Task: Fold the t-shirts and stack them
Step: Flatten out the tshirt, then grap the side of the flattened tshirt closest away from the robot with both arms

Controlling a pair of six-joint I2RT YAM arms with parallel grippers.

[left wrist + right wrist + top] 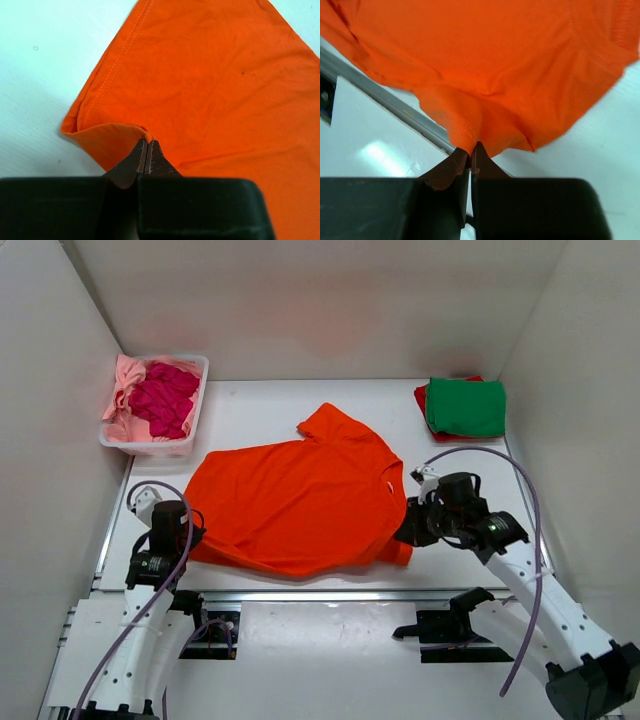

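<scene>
On the white table (pixel 260 410), the orange t-shirt (pixel 300 500) lies spread between my 2 arms, left pincer (pixel 148 146) clamped on a hem corner, right pincer (pixel 471 148) pinching the near sleeve, likely so I can lift that side over evenly.

Top view: high at near edge, looks down on whole table (pixel 262 412). Wrist views: very close, each facing shirt (pixel 215 90) edge; all three share shirt.
</scene>
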